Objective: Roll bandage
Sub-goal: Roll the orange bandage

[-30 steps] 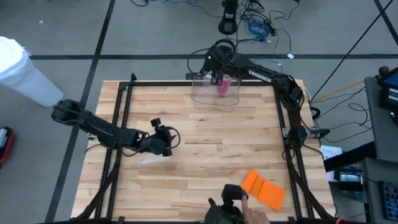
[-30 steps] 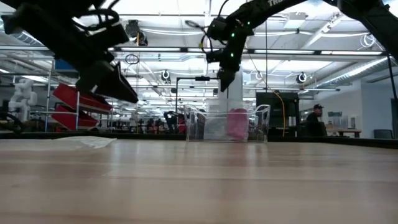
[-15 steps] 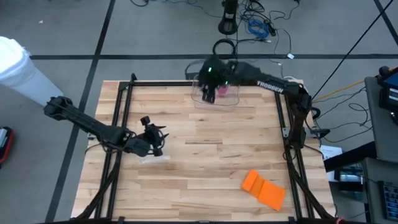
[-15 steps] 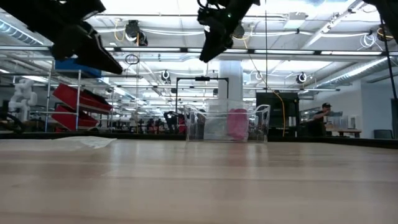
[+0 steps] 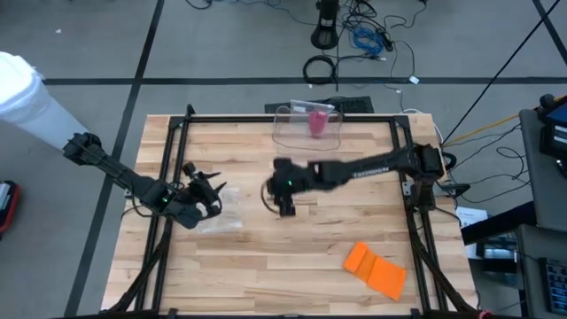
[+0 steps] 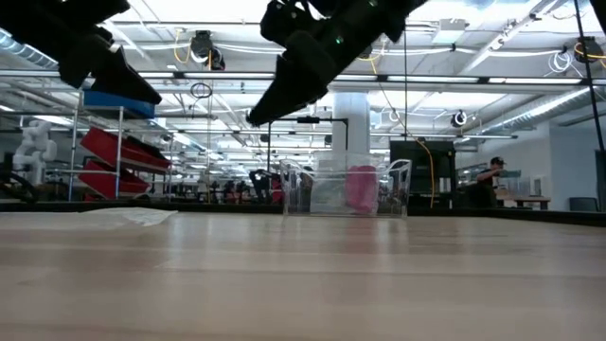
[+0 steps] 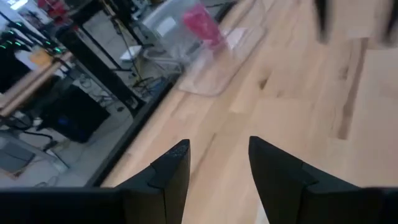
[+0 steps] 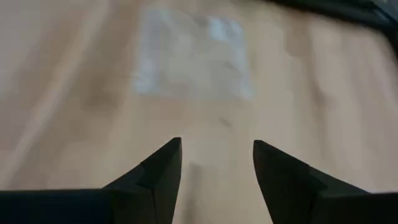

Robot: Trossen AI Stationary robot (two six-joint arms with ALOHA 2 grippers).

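The bandage (image 5: pixel 221 215) is a flat, whitish, see-through piece lying on the wooden table left of the middle; it also shows in the low view (image 6: pixel 128 216) and the right wrist view (image 8: pixel 193 59). My left gripper (image 5: pixel 209 185) hangs open above the table, just left of the bandage, with nothing between its fingers (image 7: pixel 217 149). My right gripper (image 5: pixel 276 193) hangs open over the middle of the table, right of the bandage and pointing toward it (image 8: pixel 217 146). In the low view both grippers (image 6: pixel 156 98) (image 6: pixel 258 117) stand well above the table.
A clear plastic box (image 5: pixel 308 127) with a pink roll (image 5: pixel 316 121) in it stands at the far edge. An orange folded piece (image 5: pixel 376 268) lies near the front right corner. Black frame rails (image 5: pixel 173 159) run along the table's left and right sides.
My right gripper has swung from above the clear box at the far edge toward the table's middle, sinking and tipping away from straight down. My left gripper has drawn back toward the left edge and risen, off the bandage. A hand by the orange piece has left the view.
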